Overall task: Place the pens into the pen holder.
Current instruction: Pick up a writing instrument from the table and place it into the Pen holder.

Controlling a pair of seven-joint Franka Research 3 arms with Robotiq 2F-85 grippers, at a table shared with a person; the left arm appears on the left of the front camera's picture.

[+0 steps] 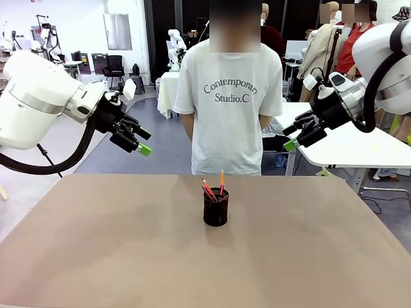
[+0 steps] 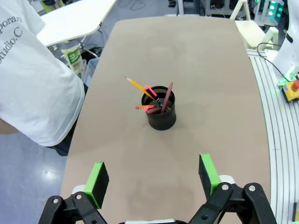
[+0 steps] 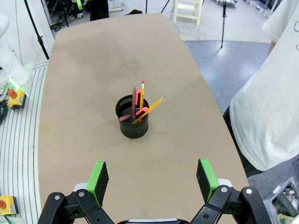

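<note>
Wrist views: both grippers' fingers (image 2: 98,179) (image 3: 206,179) spread wide, apparently holding nothing

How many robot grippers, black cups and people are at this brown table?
Grippers: 2, the left gripper and the right gripper, both open above the table
Black cups: 1, the pen holder, with pens standing in it
People at the table: 1, the person in a white T-shirt at the far side
Total: 4

Tan table (image 1: 96,256) with black mesh pen holder (image 1: 216,208) near centre
</note>
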